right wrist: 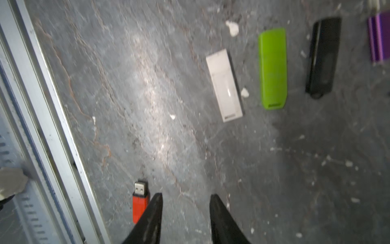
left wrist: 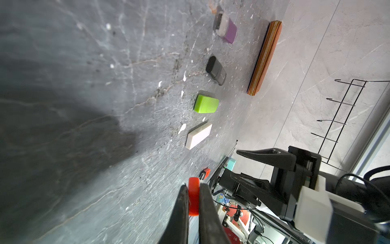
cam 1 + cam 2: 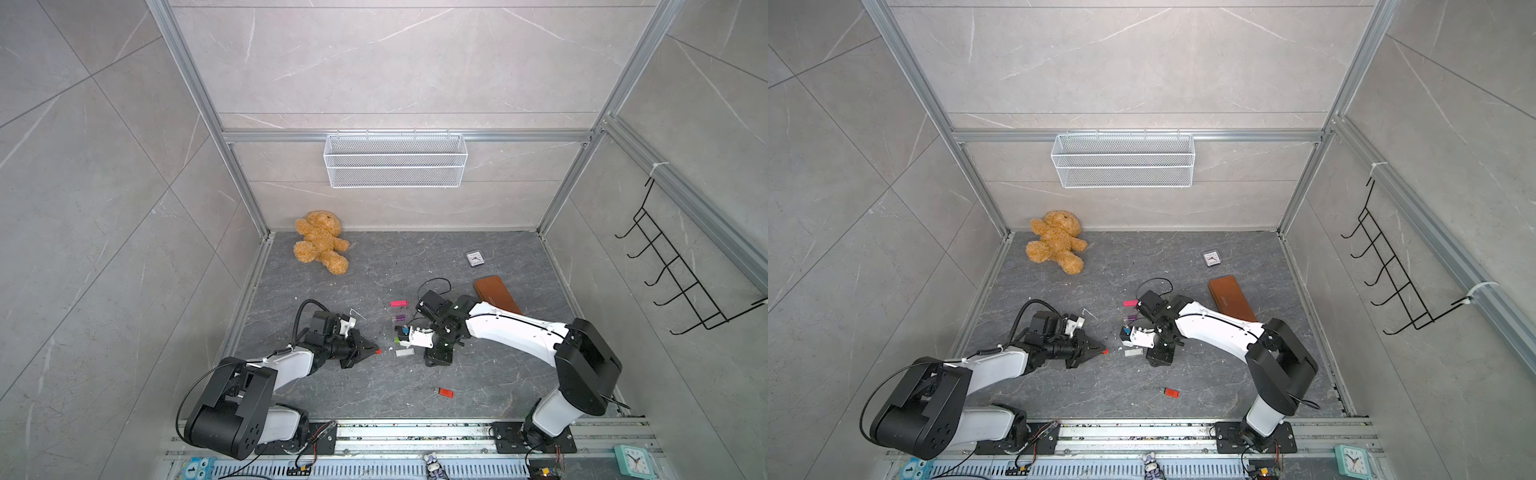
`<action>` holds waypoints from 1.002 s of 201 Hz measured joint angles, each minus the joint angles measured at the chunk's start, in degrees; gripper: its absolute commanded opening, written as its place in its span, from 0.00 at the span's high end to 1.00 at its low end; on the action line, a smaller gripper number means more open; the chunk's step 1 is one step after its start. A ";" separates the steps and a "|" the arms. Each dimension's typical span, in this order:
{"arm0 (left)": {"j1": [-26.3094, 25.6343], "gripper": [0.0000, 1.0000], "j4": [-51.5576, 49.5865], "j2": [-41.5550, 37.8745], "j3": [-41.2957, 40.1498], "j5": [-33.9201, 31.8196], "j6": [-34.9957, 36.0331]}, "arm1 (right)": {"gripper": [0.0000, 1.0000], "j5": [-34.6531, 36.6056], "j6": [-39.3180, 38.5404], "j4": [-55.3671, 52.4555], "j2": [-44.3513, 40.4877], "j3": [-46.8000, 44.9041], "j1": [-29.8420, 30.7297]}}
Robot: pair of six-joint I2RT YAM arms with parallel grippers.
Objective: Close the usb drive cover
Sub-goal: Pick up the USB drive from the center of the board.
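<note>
The red usb drive lies flat on the dark tabletop, lower middle of both top views, with its metal plug bare. Its red cap is pinched between the fingers of the left end effector, which is clamped tight on it left of centre, well apart from the drive.

The right end effector stands partly open with nothing between its fingers. In the right wrist view one finger hides part of the drive's body.

Near it lie a white drive, a green drive, a black drive and a purple drive, side by side and apart. A brown wallet and a small clock sit right of centre. A teddy bear lies at the tabletop's upper left corner.
</note>
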 measured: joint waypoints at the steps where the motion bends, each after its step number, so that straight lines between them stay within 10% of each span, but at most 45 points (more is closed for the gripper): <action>1: 0.00 0.95 0.00 0.00 0.02 0.00 0.02 | 0.59 0.11 0.07 -0.09 -0.11 -0.07 0.04; 201: 0.00 0.95 -0.90 -0.61 0.04 -1.49 0.76 | 0.58 7.52 8.22 0.37 -1.75 -10.03 11.50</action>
